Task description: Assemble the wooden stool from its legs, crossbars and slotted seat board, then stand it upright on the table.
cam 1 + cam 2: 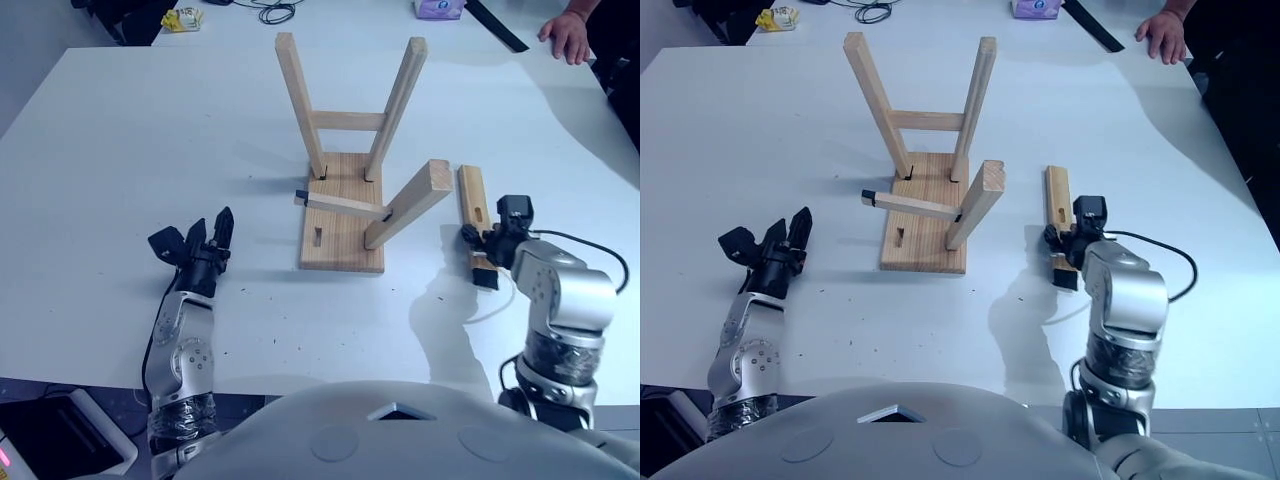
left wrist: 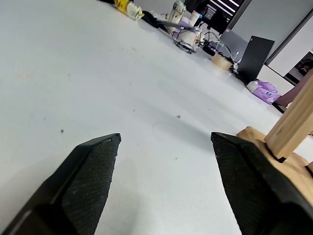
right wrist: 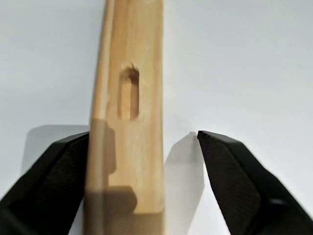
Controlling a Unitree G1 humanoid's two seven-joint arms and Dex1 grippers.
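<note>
**One leg left to fit, right gripper around it**

The seat board lies flat on the table, slots up. At the board's far end two legs stand in it, joined by a crossbar. At its near right corner a third leg leans away to the right. This leg's own crossbar reaches back across the board with its tip free. The fourth leg lies on the table just right of the board.

The right gripper is down over that leg's near end with its jaws apart. One finger looks close against the wood and the other has a clear gap, so nothing is clamped. The left gripper rests on the table well left of the board, also spread wide and holding nothing.

The step in hand looks to be picking up the fourth leg. It would be best to centre the jaws before closing, so the leg does not skid sideways. Gripping clear of the mortise matters too, since the free crossbar tip probably has to enter it. The leaning leg seems loosely seated and may tip if knocked, so the left gripper could steady it.

No true containers are here. Of the board's four slots, three hold legs, and the near left slot is open. The fourth leg's mortise is open too.
</note>
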